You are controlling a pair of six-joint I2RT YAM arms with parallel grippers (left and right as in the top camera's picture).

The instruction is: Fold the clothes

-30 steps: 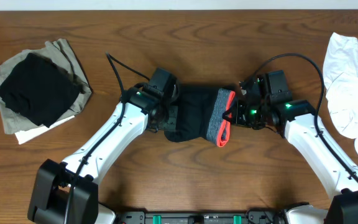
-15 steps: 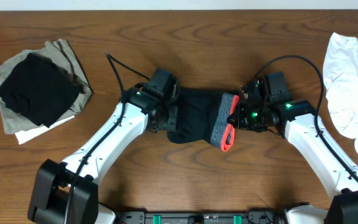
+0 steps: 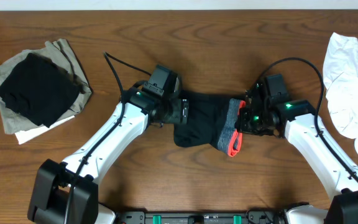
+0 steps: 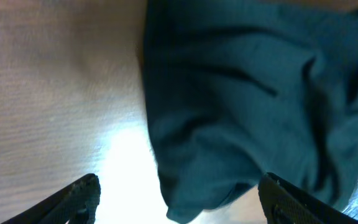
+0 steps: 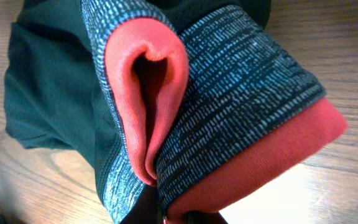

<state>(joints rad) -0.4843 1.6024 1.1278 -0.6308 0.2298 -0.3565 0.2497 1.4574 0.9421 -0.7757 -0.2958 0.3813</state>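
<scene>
One leggings (image 3: pixel 201 118) bundle, waistband (image 3: pixel 231 124) in right end effector (image 3: pixel 242 119)

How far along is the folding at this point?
Done: the leggings lie doubled into a compact bundle. In hand: the right tool is shut on the waistband; the left tool is open at the bundle's other edge. Left: probably release and tidy.

The leggings (image 5: pixel 55 93) show a folded grey-and-coral waistband (image 5: pixel 241 106).
</scene>
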